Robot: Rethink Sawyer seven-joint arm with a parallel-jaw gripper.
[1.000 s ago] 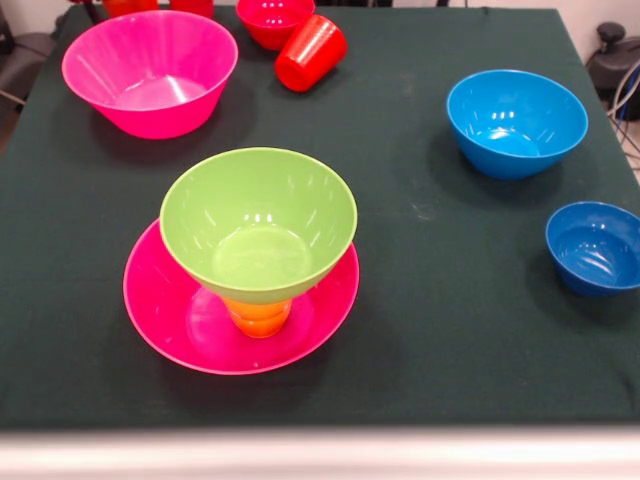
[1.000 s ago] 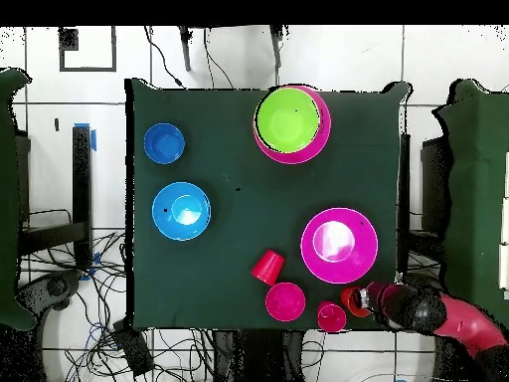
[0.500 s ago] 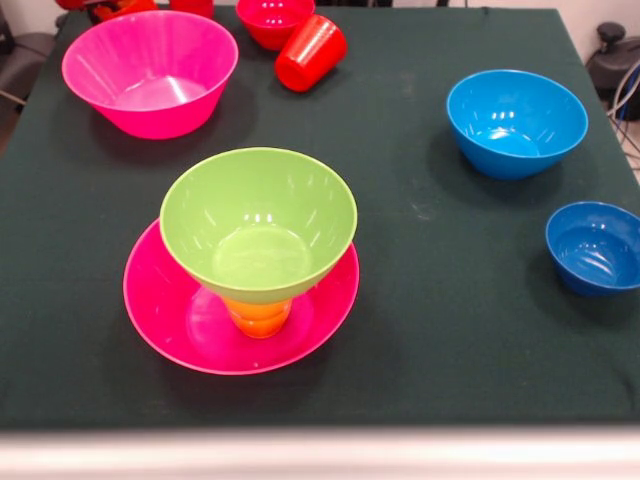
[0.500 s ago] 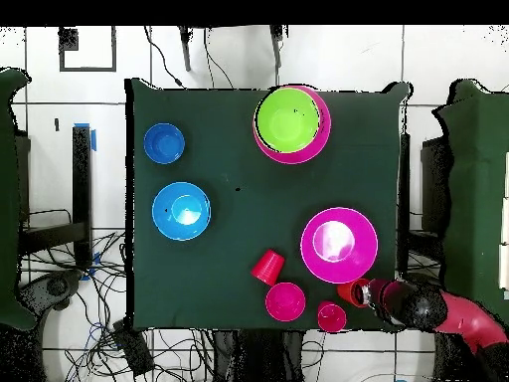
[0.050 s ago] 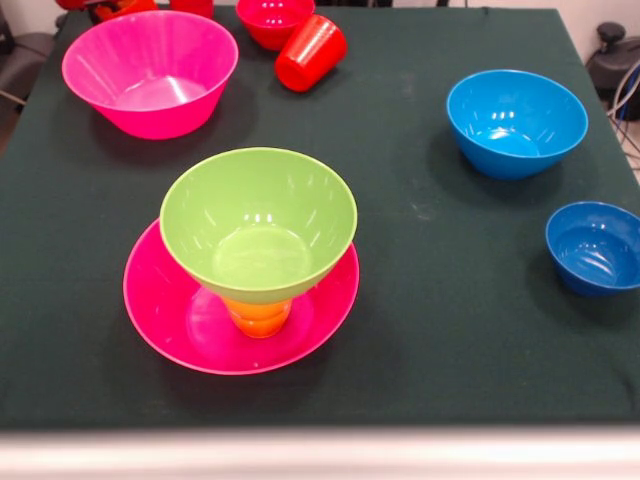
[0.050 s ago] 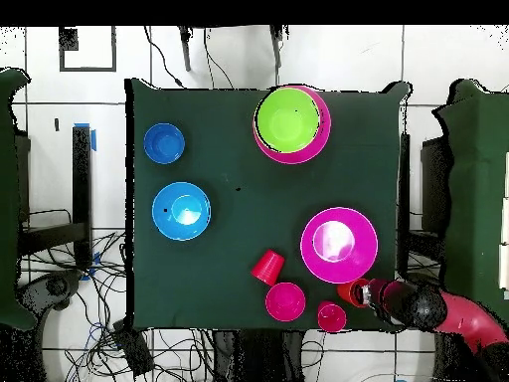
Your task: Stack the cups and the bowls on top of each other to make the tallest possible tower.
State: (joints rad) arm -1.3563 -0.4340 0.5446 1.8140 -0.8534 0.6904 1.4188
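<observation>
The tower stands at the table's front left: a wide pink bowl [image 5: 185, 325], a yellow-orange cup [image 5: 258, 317] on it, and a lime green bowl [image 5: 258, 225] on top. From overhead the green bowl [image 6: 286, 119] covers the cup. My gripper [image 6: 361, 294] is at the table's edge beside the large pink bowl [image 6: 339, 245], shut on the orange cup [image 6: 348, 292]. That cup [image 5: 133, 5] barely shows at the front view's top edge. Loose on the cloth are a light blue bowl [image 5: 517, 120], a small dark blue bowl [image 5: 595, 247], a small red bowl [image 5: 275, 18] and a red cup [image 5: 310, 52] lying on its side.
Another red cup [image 6: 331, 316] stands next to the small red bowl [image 6: 285, 300], close to my gripper. The red arm [image 6: 462, 318] reaches in from beyond the table's corner. The large pink bowl [image 5: 150, 70] sits just in front of the held cup.
My gripper has shifted slightly towards the large pink bowl, and the orange cup moved with it and now shows tilted. Everything else is still.
</observation>
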